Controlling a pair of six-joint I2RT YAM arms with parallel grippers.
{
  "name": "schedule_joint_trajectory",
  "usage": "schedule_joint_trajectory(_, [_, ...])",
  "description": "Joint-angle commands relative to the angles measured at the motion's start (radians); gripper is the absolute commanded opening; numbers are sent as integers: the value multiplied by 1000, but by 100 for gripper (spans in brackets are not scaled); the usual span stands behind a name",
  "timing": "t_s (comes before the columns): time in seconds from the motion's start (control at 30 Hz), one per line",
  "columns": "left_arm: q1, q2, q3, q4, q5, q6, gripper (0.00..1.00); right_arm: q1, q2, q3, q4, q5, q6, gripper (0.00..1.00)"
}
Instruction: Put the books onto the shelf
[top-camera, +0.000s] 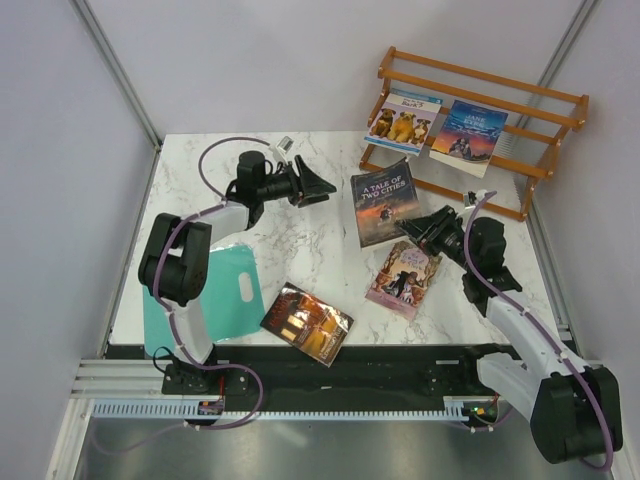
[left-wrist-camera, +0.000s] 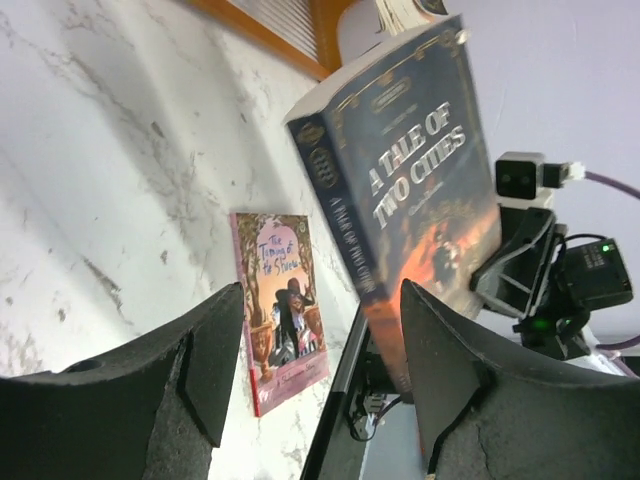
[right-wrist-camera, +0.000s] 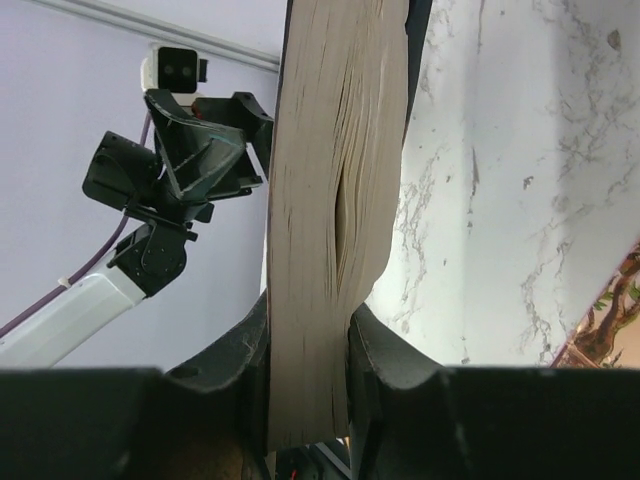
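The dark "A Tale of Two Cities" book (top-camera: 383, 203) (left-wrist-camera: 410, 170) is raised off the table near the middle. My right gripper (top-camera: 413, 229) (right-wrist-camera: 308, 345) is shut on its page edge (right-wrist-camera: 320, 200). My left gripper (top-camera: 322, 189) (left-wrist-camera: 320, 350) is open just left of that book, with its fingers (left-wrist-camera: 215, 350) apart and nothing between them. A pink-purple book (top-camera: 403, 280) (left-wrist-camera: 283, 300) lies flat under the right arm. Near the front edge lies a dark red-brown book (top-camera: 306, 323). On the orange-brown shelf (top-camera: 545, 170) at the back right lean the dog book (top-camera: 402, 120) and "Jane Eyre" (top-camera: 470, 135).
A teal flat sheet (top-camera: 215, 290) with a handle hole lies at the front left beside the left arm's base. White walls close in the table at the back and sides. The left arm (right-wrist-camera: 180, 160) shows beyond the held book in the right wrist view.
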Motion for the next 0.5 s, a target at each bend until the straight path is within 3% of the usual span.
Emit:
schedule_joint_trajectory(0.0, [5, -60, -68, 0, 40, 93, 70, 2, -8, 141, 131, -55, -47, 0])
schedule_joint_trajectory(0.23, [5, -57, -156, 14, 42, 118, 70, -12, 15, 224, 118, -63, -47, 0])
schedule_joint_trajectory(0.47, [3, -62, -190, 15, 47, 133, 70, -98, 13, 220, 145, 32, 25, 0])
